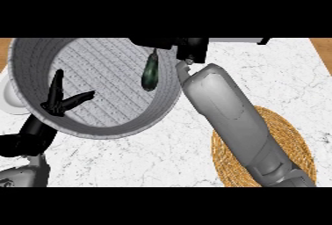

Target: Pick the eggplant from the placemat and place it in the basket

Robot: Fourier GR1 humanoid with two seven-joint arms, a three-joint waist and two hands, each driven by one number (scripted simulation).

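The white marbled surface (162,149) fills most of what I see below me, with a strip of wood showing at its far corners. On its left part stands the grey basket (39,57), a broad round tub with a ribbed floor and a thick rim, seen almost straight from above. To the right, near me, lies the woven straw placemat (295,145), round and golden; my right forearm crosses over it and covers much of its left half.

My right arm runs up from the lower right toward the basket's far right rim. My right hand (188,48) sits at the top of the view, just past that rim, dark and partly cut by the edge. I think its fingers are curled about the stalk end of the eggplant (150,74), though the grip itself is hard to make out. The eggplant hangs upright, dark green and slim, over the right inside of the basket, close to the wall. Whether its tip touches the basket's floor I cannot tell.

My left hand (62,99) shows at the left, over the basket's left inside, fingers straight and spread upward, holding nothing. Behind the basket's left side a pale rounded shape (8,94) peeps out.
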